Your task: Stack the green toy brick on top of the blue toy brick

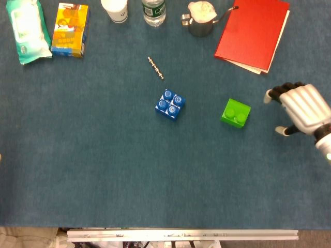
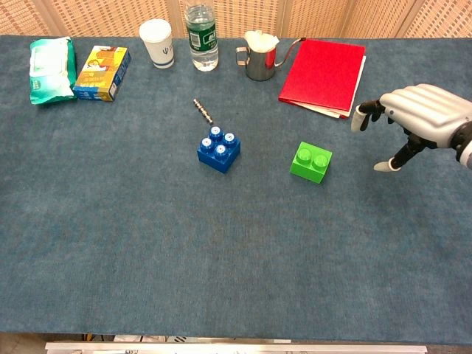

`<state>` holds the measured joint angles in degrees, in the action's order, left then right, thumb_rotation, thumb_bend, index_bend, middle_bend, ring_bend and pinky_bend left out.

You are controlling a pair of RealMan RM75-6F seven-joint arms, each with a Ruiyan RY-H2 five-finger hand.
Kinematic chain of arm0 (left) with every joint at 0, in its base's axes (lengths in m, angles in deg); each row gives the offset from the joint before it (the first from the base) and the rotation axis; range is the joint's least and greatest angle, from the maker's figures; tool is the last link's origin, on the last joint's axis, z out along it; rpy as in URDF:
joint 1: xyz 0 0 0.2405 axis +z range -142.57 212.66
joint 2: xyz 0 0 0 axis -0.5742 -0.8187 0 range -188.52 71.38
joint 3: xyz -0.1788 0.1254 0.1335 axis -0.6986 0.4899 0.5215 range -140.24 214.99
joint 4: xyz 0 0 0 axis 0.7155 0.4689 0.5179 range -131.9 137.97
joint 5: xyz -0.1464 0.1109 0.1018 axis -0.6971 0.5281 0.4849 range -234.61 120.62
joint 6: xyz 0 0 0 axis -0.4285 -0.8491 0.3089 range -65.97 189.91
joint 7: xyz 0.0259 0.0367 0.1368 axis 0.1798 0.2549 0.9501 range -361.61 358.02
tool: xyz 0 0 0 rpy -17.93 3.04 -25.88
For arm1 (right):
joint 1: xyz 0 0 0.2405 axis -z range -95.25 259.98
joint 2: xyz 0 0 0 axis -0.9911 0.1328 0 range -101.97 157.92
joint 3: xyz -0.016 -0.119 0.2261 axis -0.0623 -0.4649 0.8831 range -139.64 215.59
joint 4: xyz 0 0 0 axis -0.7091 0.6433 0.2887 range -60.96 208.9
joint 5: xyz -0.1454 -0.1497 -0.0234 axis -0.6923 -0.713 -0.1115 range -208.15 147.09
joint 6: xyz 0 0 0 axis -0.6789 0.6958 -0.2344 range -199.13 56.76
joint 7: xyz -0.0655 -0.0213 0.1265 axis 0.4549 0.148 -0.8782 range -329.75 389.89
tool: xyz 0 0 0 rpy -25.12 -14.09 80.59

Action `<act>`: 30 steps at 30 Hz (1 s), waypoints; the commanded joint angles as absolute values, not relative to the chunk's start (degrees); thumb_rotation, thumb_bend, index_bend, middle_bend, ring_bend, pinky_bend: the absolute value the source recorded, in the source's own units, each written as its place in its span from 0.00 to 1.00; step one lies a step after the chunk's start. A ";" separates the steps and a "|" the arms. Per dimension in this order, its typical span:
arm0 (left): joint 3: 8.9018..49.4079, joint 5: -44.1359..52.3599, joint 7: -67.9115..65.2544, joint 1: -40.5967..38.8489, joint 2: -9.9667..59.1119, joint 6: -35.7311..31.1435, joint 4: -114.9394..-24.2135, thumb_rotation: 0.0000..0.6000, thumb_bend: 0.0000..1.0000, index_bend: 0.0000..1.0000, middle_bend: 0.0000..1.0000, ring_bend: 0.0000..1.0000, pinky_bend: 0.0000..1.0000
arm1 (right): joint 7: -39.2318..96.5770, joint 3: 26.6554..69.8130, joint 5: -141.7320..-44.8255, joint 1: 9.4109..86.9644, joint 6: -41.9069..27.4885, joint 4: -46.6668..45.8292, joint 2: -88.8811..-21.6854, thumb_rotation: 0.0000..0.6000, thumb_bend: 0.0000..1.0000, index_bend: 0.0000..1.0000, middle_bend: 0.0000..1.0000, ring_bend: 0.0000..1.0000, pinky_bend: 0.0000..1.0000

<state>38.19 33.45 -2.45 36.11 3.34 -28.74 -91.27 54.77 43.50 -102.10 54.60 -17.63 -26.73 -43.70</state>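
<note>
The green toy brick (image 1: 236, 113) (image 2: 310, 162) lies on the blue table cloth, right of centre. The blue toy brick (image 1: 170, 104) (image 2: 219, 149), with its studs up, sits to the left of it, a brick's width or two apart. My right hand (image 1: 300, 108) (image 2: 417, 118) hovers to the right of the green brick, fingers spread toward it, holding nothing and not touching it. My left hand shows in neither view.
A short beaded chain (image 1: 155, 68) lies just behind the blue brick. Along the far edge stand a red folder (image 1: 253, 33), a metal pitcher (image 1: 200, 19), a water bottle (image 1: 153, 11), a paper cup (image 1: 115, 9), a yellow box (image 1: 70, 29) and a wipes pack (image 1: 27, 30).
</note>
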 commanded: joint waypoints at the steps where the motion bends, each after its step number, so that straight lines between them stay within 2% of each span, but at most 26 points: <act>1: 38.18 33.46 -2.50 36.08 3.38 -28.70 -91.20 1.00 0.21 0.00 0.00 0.02 0.00 | 56.47 43.42 -100.20 53.21 -18.70 -26.20 -45.45 1.00 0.04 0.37 0.39 0.31 0.38; 12: 38.04 33.02 -2.72 35.76 3.36 -27.95 -90.75 1.00 0.21 0.00 0.00 0.02 0.00 | 60.98 42.86 -92.12 48.75 -21.85 -23.61 -50.17 1.00 0.04 0.25 0.31 0.23 0.38; 17: 38.01 32.77 -2.75 35.66 3.47 -27.65 -90.60 1.00 0.21 0.00 0.00 0.02 0.00 | 63.25 42.59 -87.97 46.43 -22.96 -22.68 -51.85 1.00 0.04 0.19 0.27 0.18 0.35; 30: 37.89 32.33 -3.37 35.93 3.38 -27.96 -90.12 1.00 0.21 0.00 0.00 0.02 0.00 | 64.07 42.00 -84.58 40.96 -26.00 -18.04 -56.42 1.00 0.04 0.18 0.26 0.18 0.35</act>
